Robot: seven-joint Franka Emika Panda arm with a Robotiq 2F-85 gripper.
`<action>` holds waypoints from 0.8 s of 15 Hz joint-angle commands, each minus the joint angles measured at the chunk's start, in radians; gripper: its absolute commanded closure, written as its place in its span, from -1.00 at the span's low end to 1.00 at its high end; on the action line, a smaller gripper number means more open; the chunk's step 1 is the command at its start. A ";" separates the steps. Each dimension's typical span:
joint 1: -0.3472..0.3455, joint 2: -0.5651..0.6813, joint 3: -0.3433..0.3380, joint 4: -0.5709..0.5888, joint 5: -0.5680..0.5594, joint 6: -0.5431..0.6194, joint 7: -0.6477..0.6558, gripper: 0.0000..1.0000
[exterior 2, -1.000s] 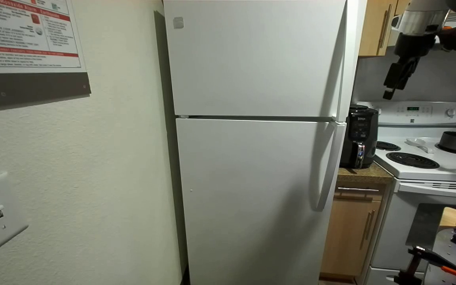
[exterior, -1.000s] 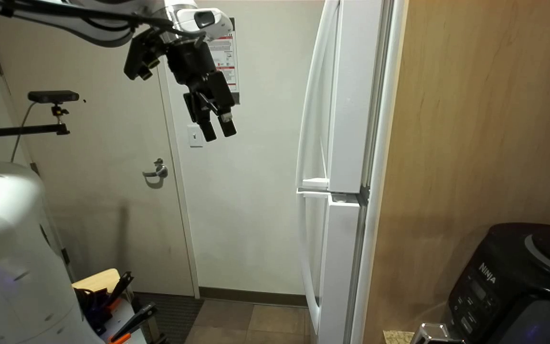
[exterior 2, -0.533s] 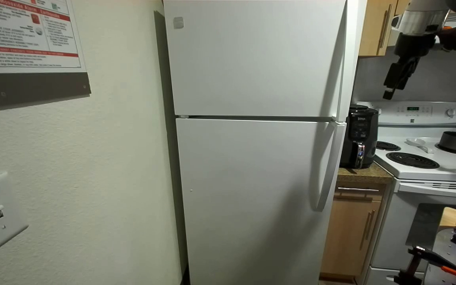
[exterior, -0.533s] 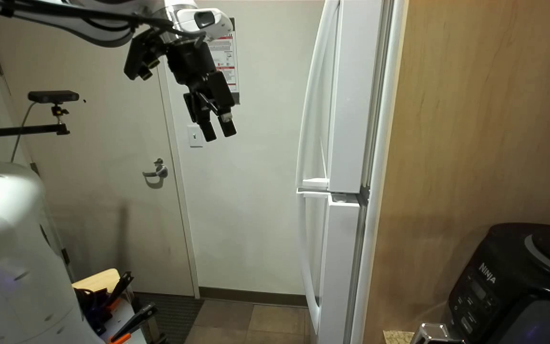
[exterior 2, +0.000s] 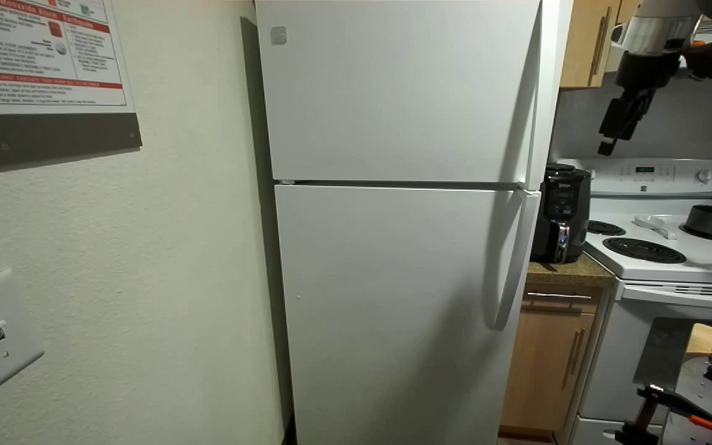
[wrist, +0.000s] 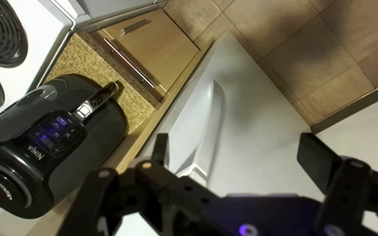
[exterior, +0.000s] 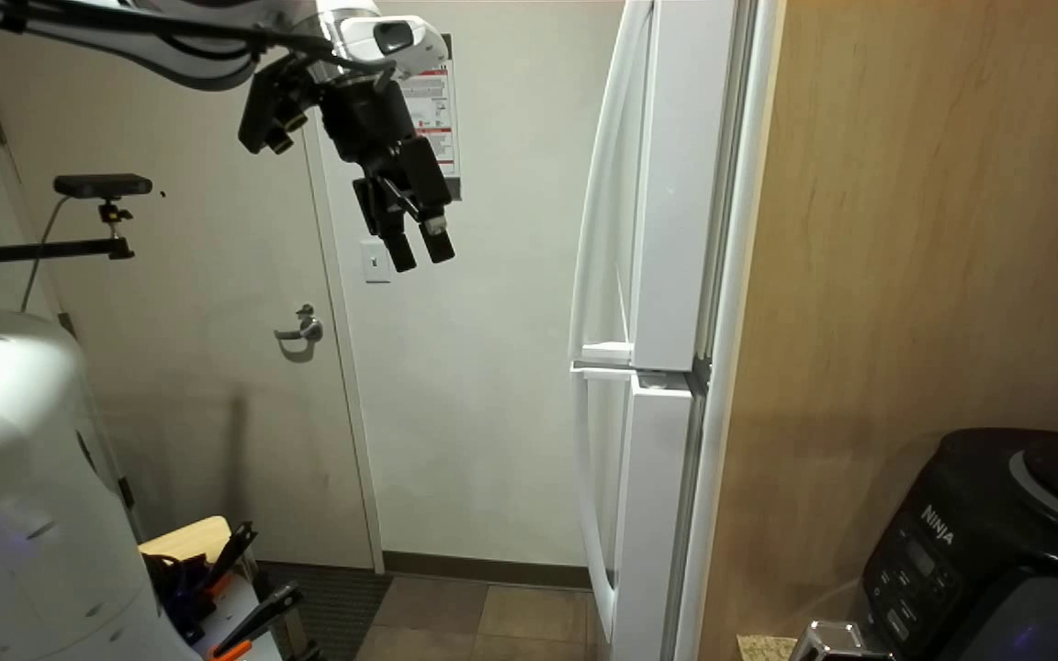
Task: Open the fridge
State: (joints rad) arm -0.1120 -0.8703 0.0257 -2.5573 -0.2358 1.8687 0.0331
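Countertop (wrist: 92,67) beside the closed fridge (exterior 2: 399,259) bears a "NINJA" appliance (wrist: 46,141).

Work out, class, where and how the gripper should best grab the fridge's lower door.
Probably by the lower handle, around its middle, coming from the front with the open gripper straddling it. That handle runs roughly upright and bows out from the lower door, leaving a gap behind it.

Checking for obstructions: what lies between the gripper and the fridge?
Nothing visible: in an exterior view, the stretch from gripper to fridge is bare, pale wall behind.
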 commanded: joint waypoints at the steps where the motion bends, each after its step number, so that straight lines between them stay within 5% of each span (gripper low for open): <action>1: 0.013 0.001 -0.009 0.004 -0.008 -0.005 0.008 -1.00; 12: 0.006 -0.049 -0.043 -0.085 -0.028 0.006 -0.019 -1.00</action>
State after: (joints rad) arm -0.1100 -0.8767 0.0051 -2.5795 -0.2364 1.8657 0.0331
